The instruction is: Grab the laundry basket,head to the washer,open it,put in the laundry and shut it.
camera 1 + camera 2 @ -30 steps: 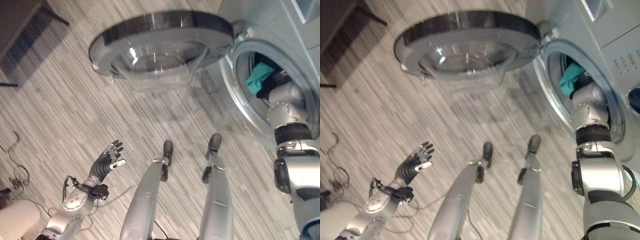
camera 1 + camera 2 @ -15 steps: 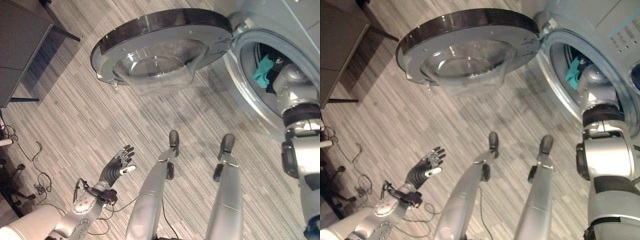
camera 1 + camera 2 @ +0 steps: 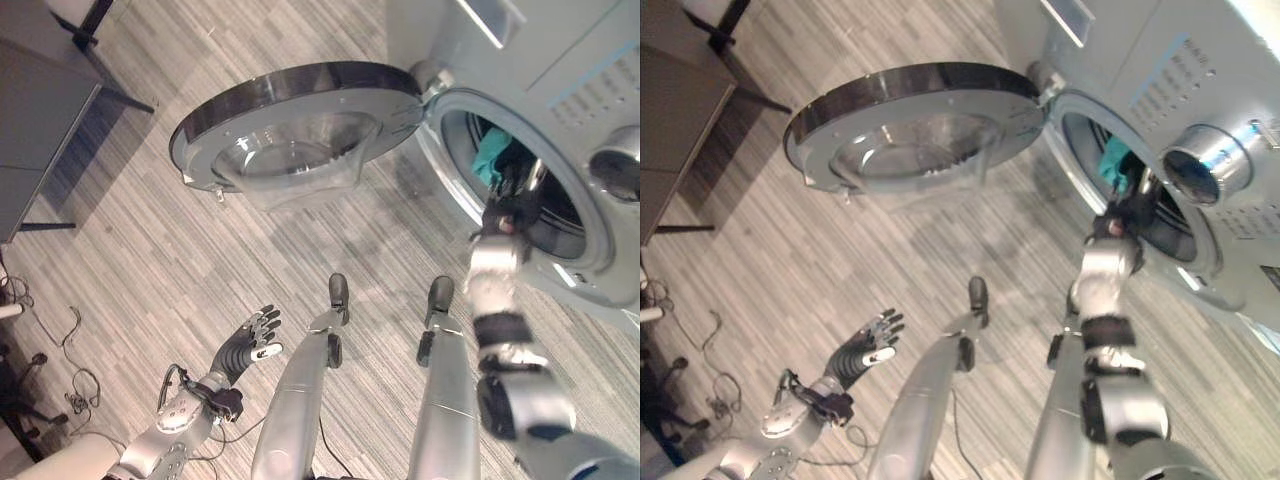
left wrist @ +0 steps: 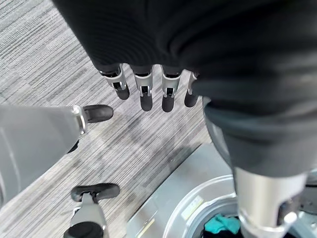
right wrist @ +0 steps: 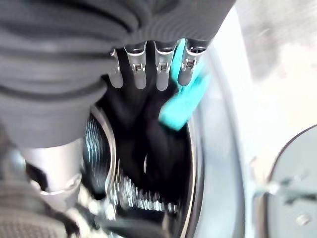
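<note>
Laundry: a teal cloth (image 3: 490, 155) and dark clothes (image 5: 148, 134) lie inside the drum, seen through the round opening at the upper right of the head views; in the right wrist view the teal piece sits just past the fingertips.
Washer (image 3: 560, 90): silver front-loader filling the upper right corner, its mouth uncovered.
Door (image 3: 295, 125): swung wide on its hinge, lying out over the floor at upper centre, glass bowl facing down.
Right hand (image 3: 508, 205): at the rim of the opening, right of centre, just in front of the clothes; fingers (image 5: 163, 74) run straight out and hold nothing.
Left hand (image 3: 245, 345): low at the lower left, well away from the washer, pointing down, fingers spread loose, empty.
Floor (image 3: 120, 250): grey striped boards.
Bench (image 3: 35, 110): dark top with thin black legs at the upper left edge.
</note>
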Available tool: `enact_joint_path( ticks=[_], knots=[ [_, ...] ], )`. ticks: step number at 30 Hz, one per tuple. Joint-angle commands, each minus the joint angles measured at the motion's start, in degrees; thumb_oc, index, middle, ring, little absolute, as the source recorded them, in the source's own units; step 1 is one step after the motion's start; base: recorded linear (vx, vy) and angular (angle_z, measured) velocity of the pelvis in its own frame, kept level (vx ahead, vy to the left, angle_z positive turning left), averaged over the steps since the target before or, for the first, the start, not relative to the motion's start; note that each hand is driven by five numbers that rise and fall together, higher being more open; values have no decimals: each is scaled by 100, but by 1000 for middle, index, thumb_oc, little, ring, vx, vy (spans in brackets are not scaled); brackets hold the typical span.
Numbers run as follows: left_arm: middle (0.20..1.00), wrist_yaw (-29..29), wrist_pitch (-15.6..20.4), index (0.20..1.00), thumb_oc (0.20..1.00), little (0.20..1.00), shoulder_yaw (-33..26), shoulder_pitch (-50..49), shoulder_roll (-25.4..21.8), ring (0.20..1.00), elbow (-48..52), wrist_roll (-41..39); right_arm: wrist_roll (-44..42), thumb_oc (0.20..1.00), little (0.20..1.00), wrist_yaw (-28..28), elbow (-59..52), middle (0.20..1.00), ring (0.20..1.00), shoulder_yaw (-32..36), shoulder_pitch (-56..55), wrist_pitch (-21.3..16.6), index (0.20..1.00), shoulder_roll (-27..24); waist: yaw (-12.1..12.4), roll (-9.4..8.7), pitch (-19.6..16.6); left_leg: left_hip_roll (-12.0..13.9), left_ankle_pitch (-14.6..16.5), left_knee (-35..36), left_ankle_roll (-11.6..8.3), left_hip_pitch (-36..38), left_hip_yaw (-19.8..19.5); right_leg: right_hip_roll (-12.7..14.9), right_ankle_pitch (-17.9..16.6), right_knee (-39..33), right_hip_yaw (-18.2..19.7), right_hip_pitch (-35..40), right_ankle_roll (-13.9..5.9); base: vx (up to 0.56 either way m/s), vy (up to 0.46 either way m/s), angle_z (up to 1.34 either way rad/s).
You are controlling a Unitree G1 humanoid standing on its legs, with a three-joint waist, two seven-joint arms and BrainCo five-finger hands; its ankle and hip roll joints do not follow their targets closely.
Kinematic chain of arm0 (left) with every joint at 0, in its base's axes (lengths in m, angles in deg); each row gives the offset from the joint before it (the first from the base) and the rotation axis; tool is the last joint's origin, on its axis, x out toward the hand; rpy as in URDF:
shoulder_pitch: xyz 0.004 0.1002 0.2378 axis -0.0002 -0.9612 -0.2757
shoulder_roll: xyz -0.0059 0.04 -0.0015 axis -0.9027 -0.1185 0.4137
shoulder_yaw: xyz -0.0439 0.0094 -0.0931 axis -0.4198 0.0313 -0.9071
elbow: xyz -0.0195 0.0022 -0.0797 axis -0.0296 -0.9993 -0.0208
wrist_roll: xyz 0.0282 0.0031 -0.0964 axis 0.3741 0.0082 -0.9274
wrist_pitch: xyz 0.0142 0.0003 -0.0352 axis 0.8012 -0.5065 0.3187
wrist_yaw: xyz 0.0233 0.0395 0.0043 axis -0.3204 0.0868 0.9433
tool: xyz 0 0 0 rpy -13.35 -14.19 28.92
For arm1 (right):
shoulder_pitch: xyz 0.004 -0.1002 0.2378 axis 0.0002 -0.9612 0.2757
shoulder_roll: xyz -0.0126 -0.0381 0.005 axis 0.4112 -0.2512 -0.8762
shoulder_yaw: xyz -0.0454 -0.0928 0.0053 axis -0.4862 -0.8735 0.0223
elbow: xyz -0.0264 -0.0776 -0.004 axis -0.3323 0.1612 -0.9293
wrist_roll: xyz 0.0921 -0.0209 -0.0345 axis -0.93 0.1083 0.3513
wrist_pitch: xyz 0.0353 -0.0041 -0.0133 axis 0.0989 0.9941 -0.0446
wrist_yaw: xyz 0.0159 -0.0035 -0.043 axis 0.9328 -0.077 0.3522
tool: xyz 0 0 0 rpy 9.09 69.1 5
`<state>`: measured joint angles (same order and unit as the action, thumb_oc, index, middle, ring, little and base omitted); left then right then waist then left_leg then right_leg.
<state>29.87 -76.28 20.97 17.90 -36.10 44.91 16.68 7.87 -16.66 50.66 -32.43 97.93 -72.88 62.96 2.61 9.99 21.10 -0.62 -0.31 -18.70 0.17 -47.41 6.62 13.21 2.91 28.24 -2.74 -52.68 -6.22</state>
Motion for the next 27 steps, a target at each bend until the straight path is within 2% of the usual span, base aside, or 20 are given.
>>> enact_joint_path(
  ticks=[1,3,7,10,11,13,14,16,17,19,20,22,23,24,27],
  knots=[
    [1000,-210,12,1000,1000,1000,213,-518,-170,1000,210,124,-468,1000,1000,565,-72,1000,1000,-34,-262,-302,1000,-88,-4,-84,-393,-149,710,10,239,54,-92,-335,452,-352,-359,420,89,2,31,-3],
    [1000,-216,-11,1000,1000,1000,236,-549,-201,1000,286,196,-790,1000,1000,794,-4,1000,1000,-80,-853,-142,1000,166,-87,-120,-398,-166,673,82,226,153,-95,-345,412,-428,-351,518,92,5,42,-4],
    [1000,-145,3,1000,1000,1000,97,-692,-167,1000,268,475,-994,1000,1000,996,68,1000,1000,-124,-1717,37,1000,368,-185,-192,-428,-157,643,115,210,252,-110,-358,378,-492,-340,648,101,-3,10,-2],
    [1000,-84,-33,1000,1000,1000,17,-719,-93,1000,148,836,-993,1000,1000,1130,285,1000,1000,-278,-2157,303,1000,367,-233,-265,-446,-129,648,72,203,322,-123,-361,369,-481,-345,740,120,-5,9,2],
    [1000,-75,-42,1000,1000,1000,-59,-713,-34,1000,-11,1112,-870,1000,1000,1166,633,1000,1000,-404,-2321,574,1000,301,-249,-334,-479,-115,646,86,184,438,-140,-364,358,-527,-364,892,125,0,0,0],
    [1000,-82,-59,1000,1000,1000,-96,-721,0,1000,-92,1215,-804,1000,1000,1194,811,1000,1000,-462,-2412,708,1000,281,-262,-367,-488,-115,636,131,172,538,-145,-371,350,-581,-367,1000,126,7,2,-3],
    [1000,-80,-110,1000,1000,1000,-207,-751,73,1000,-278,1491,-532,1000,1000,1185,1199,1000,1000,-551,-2558,963,1000,226,-267,-439,-506,-116,625,192,156,722,-177,-380,329,-670,-397,1221,125,30,8,-6],
    [1000,-60,-137,1000,1000,1000,-335,-736,166,1000,-525,1865,-179,1000,1000,1128,1480,1000,1000,-678,-2669,1216,1000,198,-254,-514,-535,-111,607,262,142,943,-211,-383,310,-746,-435,1458,123,74,-10,-6],
    [1000,-125,-156,1000,1000,1000,-593,-718,357,1000,-958,2893,793,1000,1000,1121,2200,1000,1000,-859,-2901,1672,1000,145,-187,-666,-687,-119,551,498,107,1506,-314,-404,283,-981,-515,2086,105,103,-24,-1],
    [1000,-138,-175,1000,1000,1000,-687,-729,482,1000,-1161,3066,1055,1000,1000,1113,2348,1000,1000,-863,-2962,1760,1000,113,-176,-700,-748,-123,517,635,88,1725,-351,-418,267,-1113,-542,2314,87,124,-11,7],
    [1000,-104,-178,1000,1000,1000,-826,-707,730,1000,-1495,3490,1447,1000,1000,1128,2620,1000,1000,-831,-3096,1899,1000,94,-181,-756,-853,-126,452,867,56,2161,-399,-440,222,-1352,-609,2767,51,128,6,2],
    [1000,-22,-163,1000,1000,1000,-921,-635,944,1000,-1824,3818,1789,1000,1000,1067,2880,1000,1000,-786,-3144,1987,1000,105,-185,-783,-927,-123,453,998,61,2494,-444,-468,210,-1476,-640,3078,46,114,-1,3],
    [1000,12,-165,1000,1000,1000,-970,-600,1043,1000,-1998,3934,1929,1000,1000,1053,3000,1000,1000,-734,-3156,2001,1000,100,-197,-818,-989,-97,458,1058,50,2653,-447,-476,199,-1577,-673,3266,27,12,-2,8],
    [1000,87,-156,1000,1000,1000,-1002,-558,1149,1000,-2140,4022,2038,1000,1000,1027,3049,1000,1000,-703,-3175,2019,1000,94,-218,-822,-980,-76,314,1107,74,2760,-405,-474,46,-1691,-738,3386,55,-3,12,3],
    [1000,203,-164,1000,1000,1000,-1011,-428,1357,1000,-2489,4152,2228,1000,1000,984,3160,1000,1000,-664,-3198,2028,1000,75,-252,-865,-1056,-43,355,1188,70,3135,-402,-475,15,-1865,-745,3793,6,19,25,2]
  ],
)
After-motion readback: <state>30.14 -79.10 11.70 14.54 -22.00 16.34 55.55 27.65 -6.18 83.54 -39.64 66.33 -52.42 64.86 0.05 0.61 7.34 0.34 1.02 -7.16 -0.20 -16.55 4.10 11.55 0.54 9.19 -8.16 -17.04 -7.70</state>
